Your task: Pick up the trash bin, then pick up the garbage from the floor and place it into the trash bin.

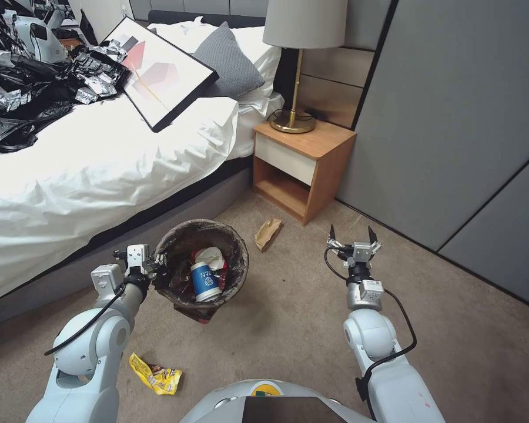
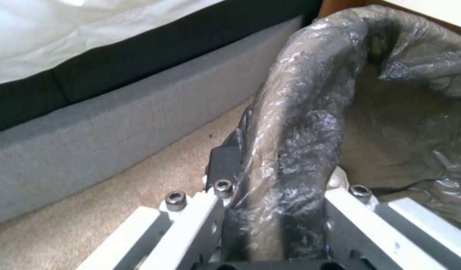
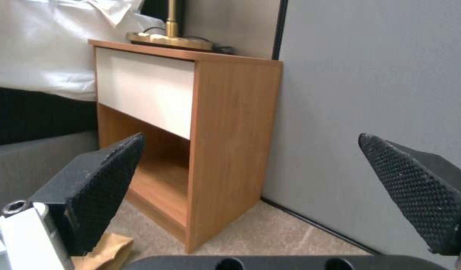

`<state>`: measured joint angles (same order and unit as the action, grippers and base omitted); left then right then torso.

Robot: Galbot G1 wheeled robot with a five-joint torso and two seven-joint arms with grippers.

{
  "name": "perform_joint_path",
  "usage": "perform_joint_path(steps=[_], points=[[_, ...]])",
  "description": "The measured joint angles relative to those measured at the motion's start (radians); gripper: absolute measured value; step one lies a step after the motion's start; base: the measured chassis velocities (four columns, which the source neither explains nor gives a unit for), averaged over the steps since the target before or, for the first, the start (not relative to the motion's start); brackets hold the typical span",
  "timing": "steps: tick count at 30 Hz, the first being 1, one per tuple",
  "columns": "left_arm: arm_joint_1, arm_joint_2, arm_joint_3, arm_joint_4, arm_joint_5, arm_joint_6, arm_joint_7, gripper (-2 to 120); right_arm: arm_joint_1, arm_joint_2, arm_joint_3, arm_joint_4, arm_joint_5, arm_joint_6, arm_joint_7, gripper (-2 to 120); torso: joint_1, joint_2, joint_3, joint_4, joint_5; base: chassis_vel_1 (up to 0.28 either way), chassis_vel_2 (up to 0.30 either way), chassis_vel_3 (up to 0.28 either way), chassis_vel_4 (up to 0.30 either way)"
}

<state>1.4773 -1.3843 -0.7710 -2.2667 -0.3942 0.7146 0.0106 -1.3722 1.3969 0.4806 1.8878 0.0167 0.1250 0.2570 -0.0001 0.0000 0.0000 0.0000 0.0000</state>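
My left gripper [image 1: 158, 267] is shut on the near rim of the trash bin [image 1: 232, 241], holding it above the floor [image 1: 288, 329] beside the bed. The left wrist view shows the fingers clamped on the bag-covered rim [image 2: 290, 142]. Inside the bin lie a blue-white cup [image 1: 205, 281] and crumpled white paper [image 1: 210, 256]. A crumpled brown paper [image 1: 268, 232] lies on the carpet near the nightstand. A yellow wrapper [image 1: 155, 373] lies on the carpet by my left arm. My right gripper [image 1: 354, 234] hangs open to the right of the brown paper, whose edge [image 3: 103, 253] shows beside one finger.
A bed [image 1: 100, 164] with white bedding fills the left side. A wooden nightstand [image 1: 302, 164] with a lamp [image 1: 297, 64] stands ahead, close to the brown paper. Grey wall panels [image 1: 452, 129] close off the right. Open carpet lies between my arms.
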Motion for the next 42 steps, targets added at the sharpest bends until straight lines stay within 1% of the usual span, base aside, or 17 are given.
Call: perform_joint_path(steps=[34,42], points=[[-0.006,-0.003,-0.004,0.013,0.002,-0.001,0.002,5,0.008,-0.004,0.001,-0.010,0.017,-0.016,0.006,100,0.000,0.000,0.000,-0.0001,0.0001,-0.102,0.102,0.105,-0.102],[-0.007,-0.004,-0.004,0.016,0.002,-0.002,0.001,5,0.012,-0.005,0.001,-0.010,0.017,-0.027,0.020,100,0.000,0.000,0.000,0.0001,0.0001,-0.049,0.075,0.056,-0.059]])
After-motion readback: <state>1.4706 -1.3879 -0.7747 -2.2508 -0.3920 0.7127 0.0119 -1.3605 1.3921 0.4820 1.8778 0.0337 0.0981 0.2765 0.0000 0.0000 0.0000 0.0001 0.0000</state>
